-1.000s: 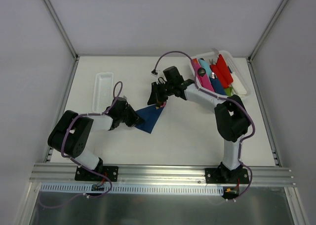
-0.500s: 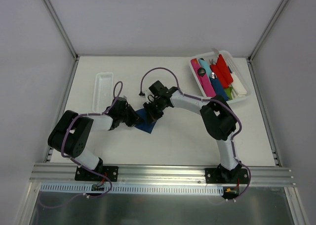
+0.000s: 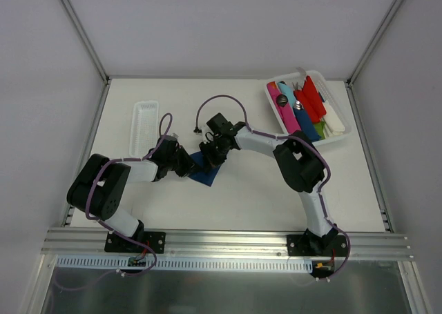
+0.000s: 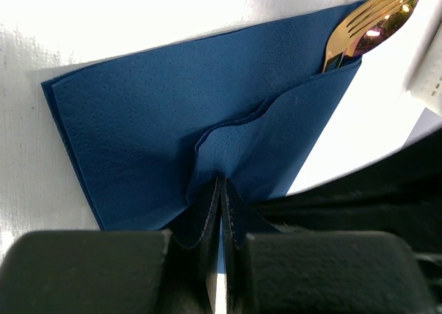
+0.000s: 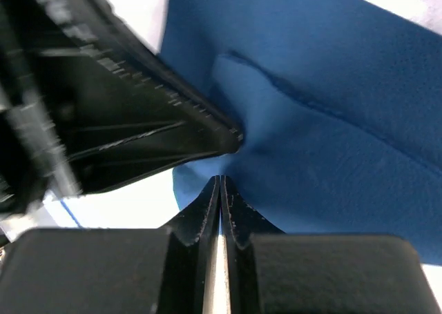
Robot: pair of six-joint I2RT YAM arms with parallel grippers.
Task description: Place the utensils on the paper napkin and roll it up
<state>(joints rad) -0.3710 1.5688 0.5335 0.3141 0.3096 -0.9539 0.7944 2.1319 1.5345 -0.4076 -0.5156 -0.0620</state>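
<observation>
The left arm (image 3: 131, 170) lies low and folded, its left gripper (image 4: 221, 186) clamped on a raised fold of the paper napkin (image 4: 138, 114). The right arm (image 3: 262, 140) reaches across to the same napkin, its right gripper (image 5: 219, 183) pressed closed, tips just beside the left gripper's.

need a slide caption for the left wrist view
Left hand pinching a fold of the navy paper napkin, copper utensils poking out at its far corner

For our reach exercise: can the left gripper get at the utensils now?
Probably not yet: the left gripper is shut on a fold of the paper napkin; the utensils poke out at its far corner.
</observation>
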